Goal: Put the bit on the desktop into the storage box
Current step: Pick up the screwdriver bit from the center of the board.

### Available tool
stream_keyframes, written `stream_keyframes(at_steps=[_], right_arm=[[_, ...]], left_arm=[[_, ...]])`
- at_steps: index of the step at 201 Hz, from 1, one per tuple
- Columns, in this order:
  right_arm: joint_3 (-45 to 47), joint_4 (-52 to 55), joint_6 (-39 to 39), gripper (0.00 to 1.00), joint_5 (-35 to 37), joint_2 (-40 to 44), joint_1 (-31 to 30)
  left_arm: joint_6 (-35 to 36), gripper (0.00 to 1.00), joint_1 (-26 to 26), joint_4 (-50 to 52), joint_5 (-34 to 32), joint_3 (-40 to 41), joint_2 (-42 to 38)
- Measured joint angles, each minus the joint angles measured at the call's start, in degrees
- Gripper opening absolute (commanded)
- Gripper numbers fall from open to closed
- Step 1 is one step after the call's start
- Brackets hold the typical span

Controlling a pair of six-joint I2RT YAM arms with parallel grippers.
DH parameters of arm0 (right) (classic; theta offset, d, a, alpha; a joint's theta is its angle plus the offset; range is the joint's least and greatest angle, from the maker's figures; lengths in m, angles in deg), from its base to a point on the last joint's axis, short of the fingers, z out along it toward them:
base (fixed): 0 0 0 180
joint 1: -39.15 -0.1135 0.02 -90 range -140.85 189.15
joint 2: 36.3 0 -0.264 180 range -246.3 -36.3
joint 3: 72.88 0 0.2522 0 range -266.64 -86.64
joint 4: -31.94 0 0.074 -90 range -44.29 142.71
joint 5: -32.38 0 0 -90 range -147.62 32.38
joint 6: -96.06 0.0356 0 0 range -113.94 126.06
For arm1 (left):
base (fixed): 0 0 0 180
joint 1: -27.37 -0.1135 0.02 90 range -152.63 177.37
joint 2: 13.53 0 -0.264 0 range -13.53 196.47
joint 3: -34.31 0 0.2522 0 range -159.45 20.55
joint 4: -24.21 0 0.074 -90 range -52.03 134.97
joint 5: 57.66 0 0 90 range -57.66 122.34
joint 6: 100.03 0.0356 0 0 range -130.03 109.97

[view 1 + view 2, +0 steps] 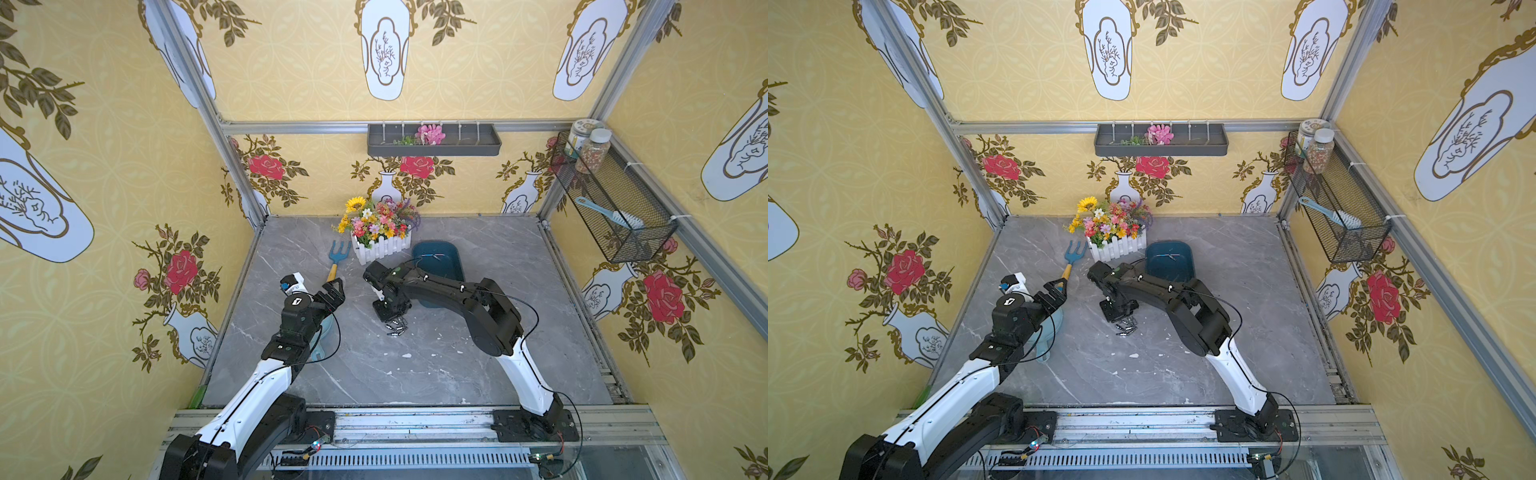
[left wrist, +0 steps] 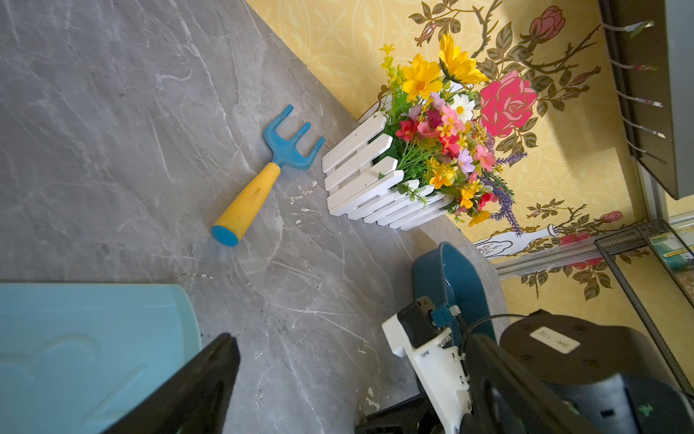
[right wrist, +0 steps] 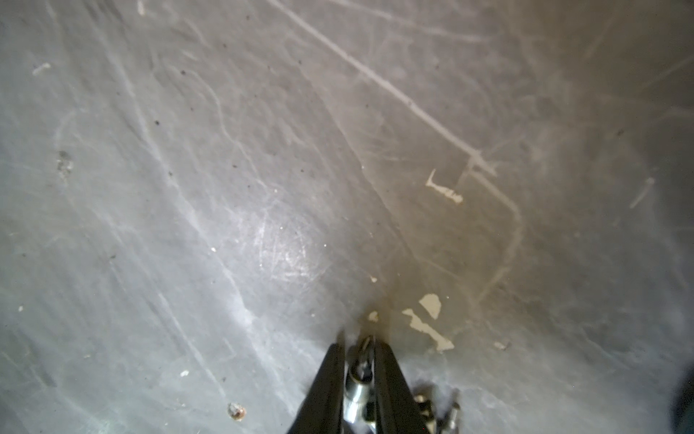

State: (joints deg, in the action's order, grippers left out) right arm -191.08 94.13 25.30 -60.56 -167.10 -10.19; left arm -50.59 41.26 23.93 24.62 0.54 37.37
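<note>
Inspection: my right gripper (image 3: 359, 344) pinches one screwdriver bit (image 3: 358, 375) beside the loose pile (image 1: 397, 328) on the desktop (image 1: 415, 374), near the storage box (image 1: 440, 255). My left gripper (image 1: 337, 296) stands spread, empty. Risk: smooth steel held narrowly may pivot out on lifting.

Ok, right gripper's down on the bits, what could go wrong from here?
1. The bit is small, shiny metal, pinched between the narrow jaws of the right gripper; it may slip on lifting.
2. Loose bits crowd the gripper and may scatter.
3. The storage box sits close to the white flower planter; the swing could clip it.
</note>
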Motion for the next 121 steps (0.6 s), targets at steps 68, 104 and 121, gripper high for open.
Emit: stream_keyframes(at_steps=[68, 104, 121], right_arm=[[-0.8, 0.2, 0.0, 0.08, 0.0, -0.6, -0.1], [-1.0, 0.2, 0.0, 0.06, -0.1, -0.6, -0.2], [-1.0, 0.1, 0.0, 0.06, -0.2, -0.6, -0.2]], left_arm=[[0.0, 1.0, -0.2, 0.3, 0.0, 0.0, -0.3], [0.0, 1.0, -0.4, 0.4, -0.2, 0.0, -0.7], [0.0, 1.0, -0.4, 0.4, -0.2, 0.1, -0.8]])
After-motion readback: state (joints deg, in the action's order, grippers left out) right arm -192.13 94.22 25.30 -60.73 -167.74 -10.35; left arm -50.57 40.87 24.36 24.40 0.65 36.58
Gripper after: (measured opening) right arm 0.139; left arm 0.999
